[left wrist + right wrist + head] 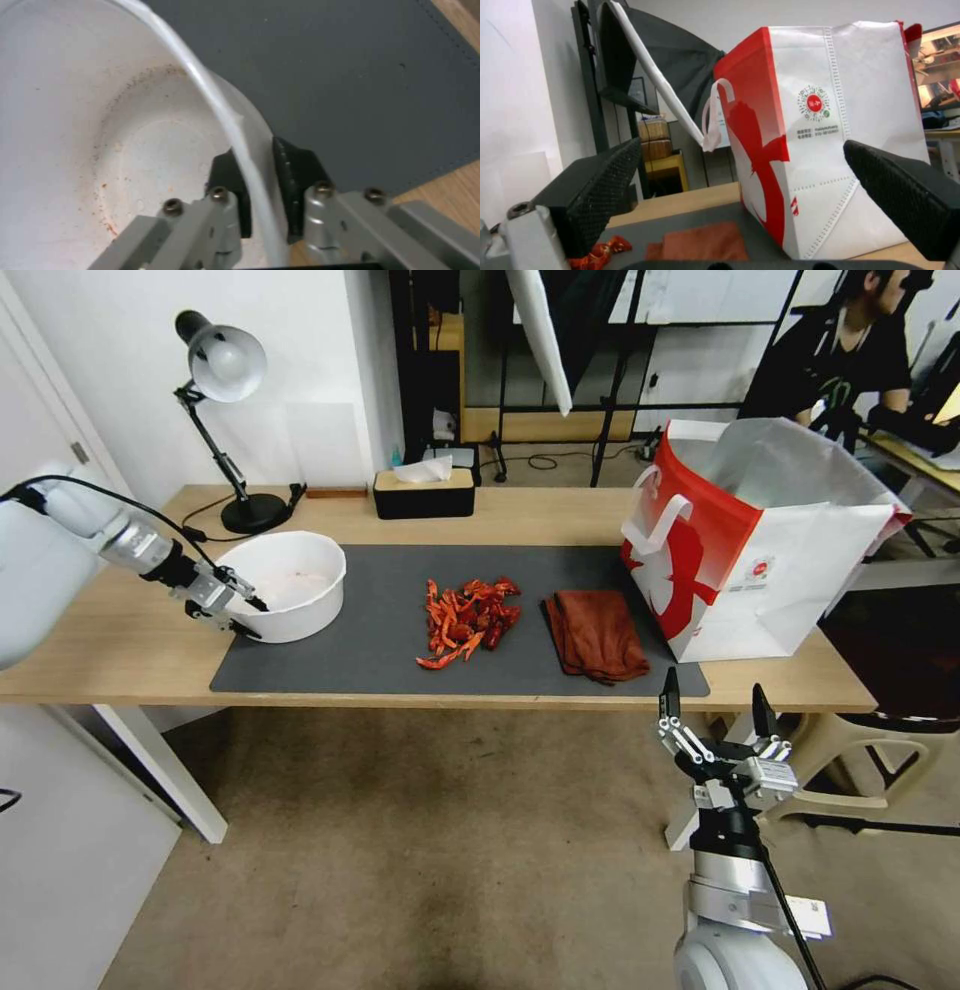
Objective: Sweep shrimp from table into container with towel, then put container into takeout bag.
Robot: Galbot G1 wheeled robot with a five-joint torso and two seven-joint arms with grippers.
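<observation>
The white container [288, 582] sits at the left end of the dark mat on the table [120, 640]. My left gripper [247, 615] is closing on the container's near-left rim [227, 116], one finger inside the wall and one outside. Red shrimp [468, 620] lie heaped mid-mat, and an edge of them shows as shrimp [600, 249]. The rust-brown towel [596, 633] lies folded just right of them; its corner is the towel [700, 243]. The red and white takeout bag [745, 540] stands open at the right, the same takeout bag [820, 150]. My right gripper [716, 705] hangs open in front of the table's front edge.
A black tissue box [424, 492] and a desk lamp [228, 400] stand along the table's back edge. A chair [870, 760] is beside the right arm. A person sits at another desk in the far right background.
</observation>
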